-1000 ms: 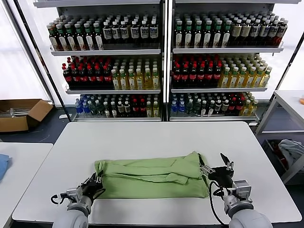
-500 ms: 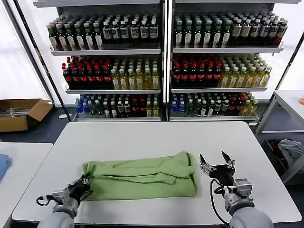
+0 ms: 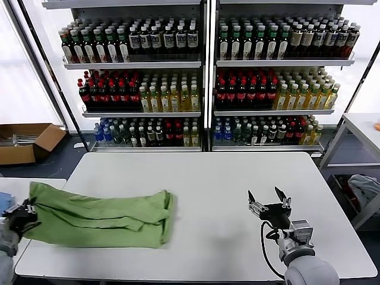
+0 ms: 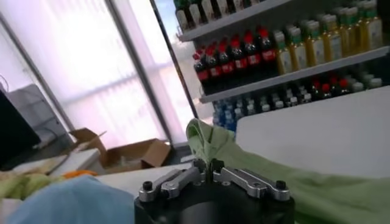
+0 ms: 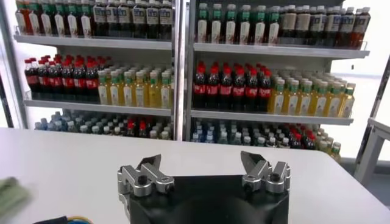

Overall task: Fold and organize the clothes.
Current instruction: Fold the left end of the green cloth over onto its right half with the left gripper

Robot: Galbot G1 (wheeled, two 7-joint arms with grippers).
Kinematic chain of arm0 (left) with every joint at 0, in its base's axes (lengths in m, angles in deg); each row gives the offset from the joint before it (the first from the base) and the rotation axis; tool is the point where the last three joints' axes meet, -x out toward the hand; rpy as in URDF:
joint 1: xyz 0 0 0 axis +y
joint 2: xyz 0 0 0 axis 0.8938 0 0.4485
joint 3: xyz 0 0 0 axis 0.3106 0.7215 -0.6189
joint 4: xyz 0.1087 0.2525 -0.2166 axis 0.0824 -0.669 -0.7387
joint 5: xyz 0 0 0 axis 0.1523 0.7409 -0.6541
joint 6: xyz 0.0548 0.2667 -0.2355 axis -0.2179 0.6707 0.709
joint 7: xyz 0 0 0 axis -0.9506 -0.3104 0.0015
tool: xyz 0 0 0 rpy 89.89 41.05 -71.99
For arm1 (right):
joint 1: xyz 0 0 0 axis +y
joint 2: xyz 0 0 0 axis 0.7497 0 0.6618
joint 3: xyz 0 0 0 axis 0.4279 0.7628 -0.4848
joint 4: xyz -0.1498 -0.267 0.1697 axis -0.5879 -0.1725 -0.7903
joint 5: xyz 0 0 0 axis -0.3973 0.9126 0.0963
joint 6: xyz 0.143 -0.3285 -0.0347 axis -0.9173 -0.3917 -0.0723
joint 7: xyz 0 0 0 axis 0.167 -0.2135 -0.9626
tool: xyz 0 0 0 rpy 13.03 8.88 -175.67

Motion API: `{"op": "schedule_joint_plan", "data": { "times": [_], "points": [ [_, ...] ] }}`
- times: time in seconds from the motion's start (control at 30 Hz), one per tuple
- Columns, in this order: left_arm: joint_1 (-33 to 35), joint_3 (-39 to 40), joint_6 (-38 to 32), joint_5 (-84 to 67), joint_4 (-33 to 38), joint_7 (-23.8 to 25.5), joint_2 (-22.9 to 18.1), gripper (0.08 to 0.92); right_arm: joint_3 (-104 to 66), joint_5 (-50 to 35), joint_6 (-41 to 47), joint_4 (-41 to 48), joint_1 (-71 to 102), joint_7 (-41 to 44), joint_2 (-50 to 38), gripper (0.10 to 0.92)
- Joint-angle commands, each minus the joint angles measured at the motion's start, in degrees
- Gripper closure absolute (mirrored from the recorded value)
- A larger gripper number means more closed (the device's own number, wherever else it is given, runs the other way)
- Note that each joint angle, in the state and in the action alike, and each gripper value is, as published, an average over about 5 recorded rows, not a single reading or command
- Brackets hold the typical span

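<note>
On the white table's (image 3: 214, 178) left end lay the green shirt (image 3: 98, 214), folded into a long bundle, plain side up, its left edge lifted past the table's left edge. Left gripper (image 3: 24, 212) sat at that left edge of the shirt, fingers pressed together on a bunch of the fabric; left wrist view showed cloth rising from between the closed fingers (image 4: 198, 167). Right gripper (image 3: 268, 200) hovered over the table's right half, well apart from the shirt, jaws spread wide with nothing in them; right wrist view confirmed bare tabletop between the fingertips (image 5: 149, 162).

Left of the table stood a second white table (image 3: 29, 193), with a blue cloth (image 3: 3, 205) at its left edge. On the floor behind that, left of the main table, an open cardboard box (image 3: 27, 142); contents too unclear to tell. Behind the table, two shelf units (image 3: 208, 71) were packed with rows of bottles (image 3: 249, 89), dark, red-capped, yellow and clear. Right of the table, a white rack (image 3: 356, 133) stood over a bin holding crumpled cloth (image 3: 365, 190).
</note>
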Motion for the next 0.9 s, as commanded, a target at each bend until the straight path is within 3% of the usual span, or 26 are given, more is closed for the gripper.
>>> {"op": "schedule_joint_plan", "data": {
  "times": [0.03, 0.23, 0.4, 0.9],
  "points": [
    [0.2, 1.0, 1.9, 0.6, 6.8, 0.0, 0.0, 0.892, -0.1, 0.1, 0.1, -0.2, 0.2, -0.1, 0.0, 0.203],
    [-0.7, 12.1, 3.7, 2.1, 13.3, -1.8, -8.3, 0.892, -0.5, 0.4, -0.2, -1.1, 1.8, -0.1, 0.3, 0.203],
    [-1.6, 19.9, 5.2, 3.9, 16.6, -3.0, -12.6, 0.892, -0.5, 0.9, -0.4, -2.1, 3.3, -0.2, 0.9, 0.203],
    [-4.1, 29.1, 8.5, 7.0, 17.7, -3.5, -17.5, 0.892, -1.0, 1.9, -1.5, -3.2, 6.3, -0.3, 1.9, 0.203]
  ]
}}
